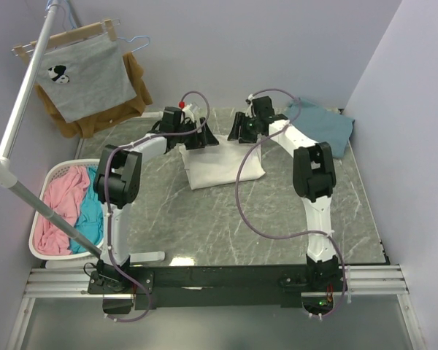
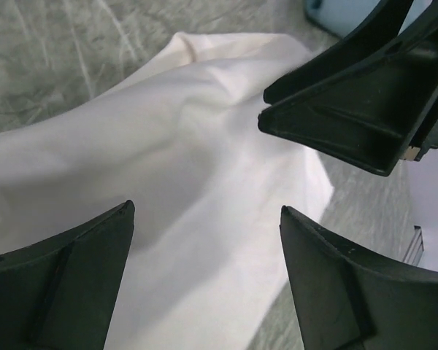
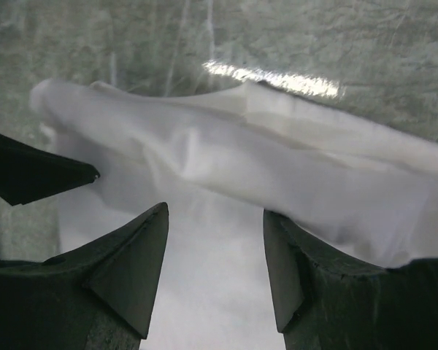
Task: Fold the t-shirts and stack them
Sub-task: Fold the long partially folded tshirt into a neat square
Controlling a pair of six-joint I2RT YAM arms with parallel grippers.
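L pincer: jaws wide over white tee, nothing held.
R pincer: part open, prob. empty.
Teal tee: far-right of table.
Risk: single-layer pinch drags fold open.

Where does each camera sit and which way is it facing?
Top external: above and behind the robot, looking down on the table; left arm and right arm show.
Left wrist: behind the left gripper, facing down at the white t-shirt; own fingers show.
Right wrist: behind the right gripper, facing down; own fingers show.
Shared: all see the white t-shirt.
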